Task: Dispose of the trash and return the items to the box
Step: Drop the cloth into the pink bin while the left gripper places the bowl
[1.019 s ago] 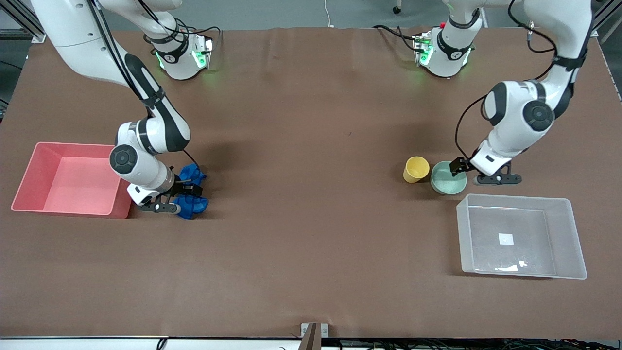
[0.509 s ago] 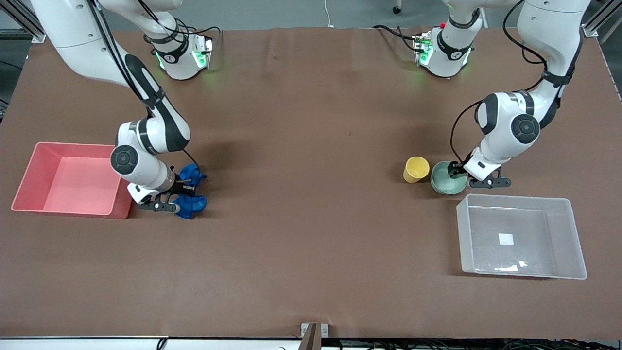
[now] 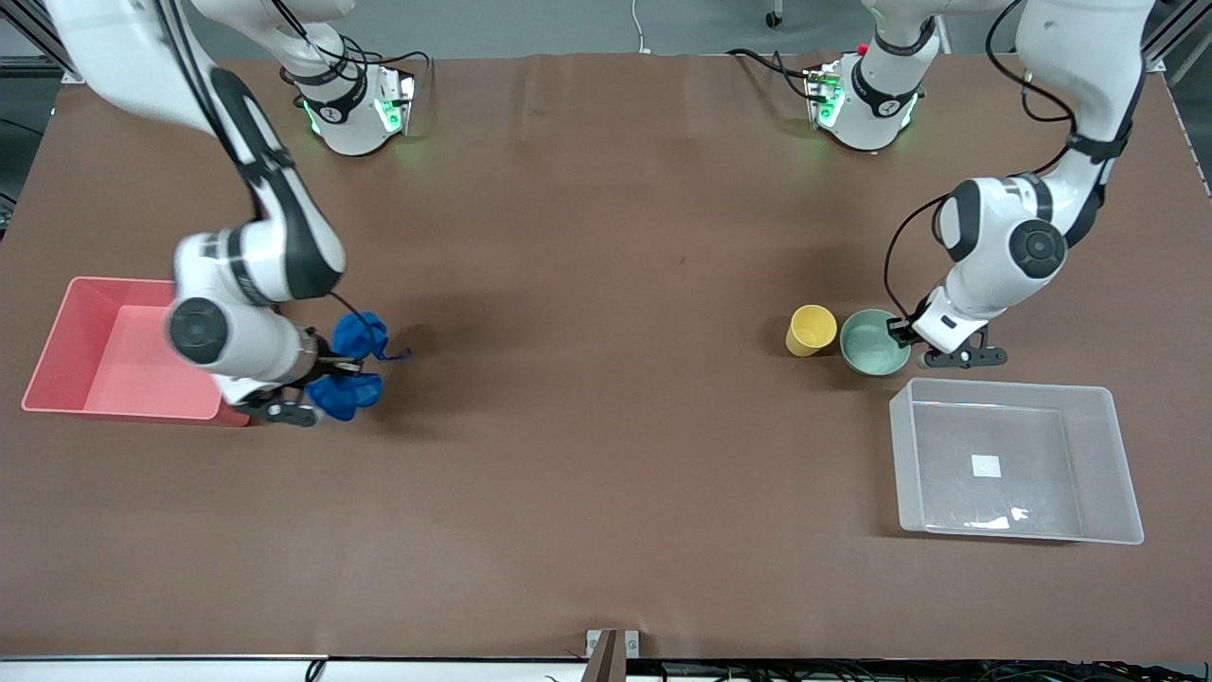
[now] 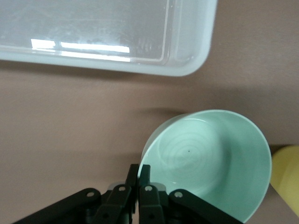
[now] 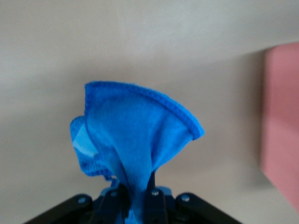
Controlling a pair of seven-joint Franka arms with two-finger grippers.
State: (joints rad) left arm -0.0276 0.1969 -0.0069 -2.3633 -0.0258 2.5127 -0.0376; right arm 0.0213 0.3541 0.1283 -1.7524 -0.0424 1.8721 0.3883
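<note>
The right gripper (image 3: 333, 365) hangs above the brown table (image 3: 606, 455) near the right arm's end, just beside the pink bin (image 3: 57, 341), with its fingers clamped on the blue cloth rag (image 3: 352, 365). The rag is bunched between the fingers and fans out from them in wrinkled folds; in the right wrist view the rag (image 5: 135, 140) hangs clear of the tabletop, pinched at its narrow end by the right gripper (image 5: 138, 196), with a wall of the pink bin (image 5: 280, 130) showing at the side. The pink bin sits at the table edge on the right arm's end, and nothing shows inside it.

Toward the left arm's end, the left gripper (image 3: 907, 336) is low at the pale mint-green bowl (image 3: 873, 346). In the left wrist view the left gripper (image 4: 138, 175) has its two fingers drawn together on the rim of the bowl (image 4: 210, 163), one finger inside the wall and one outside. The bowl looks slightly tilted in that view. The yellow cup (image 3: 810, 330) stands upright just beside the bowl, on its side toward the right arm's end, and a sliver of the cup (image 4: 287, 172) shows past the bowl in the wrist view.

The clear plastic bin (image 3: 1098, 474) rests nearer to the front camera than the bowl, close to it but apart, by the table corner on the left arm's end. A white square sticker (image 3: 985, 465) lies on its bottom.
</note>
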